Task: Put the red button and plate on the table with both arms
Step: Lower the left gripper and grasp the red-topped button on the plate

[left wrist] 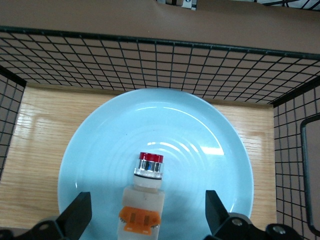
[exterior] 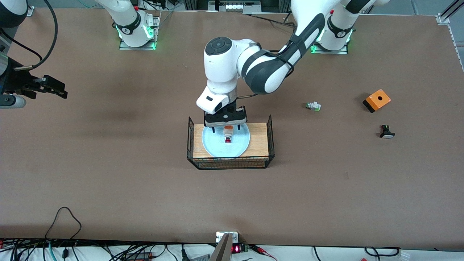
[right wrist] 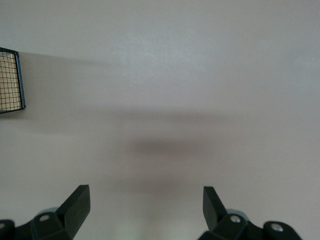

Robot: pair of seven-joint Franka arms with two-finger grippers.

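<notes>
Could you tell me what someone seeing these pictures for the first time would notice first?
The eye goes to the left arm bent over the small wire rack at mid-table, its open left claw straddling the red button, which lies on the pale-blue plate on the rack's wooden top. Next comes the orange box toward the left arm's end of the table. The right claw waits open over bare table at the right arm's end.

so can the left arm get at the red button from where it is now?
Probably yes. The left gripper hangs open right over the red button, which lies on the plate on the wire rack, jaws either side of it. The rack's mesh walls stand off to the sides, nothing covers the button.
</notes>
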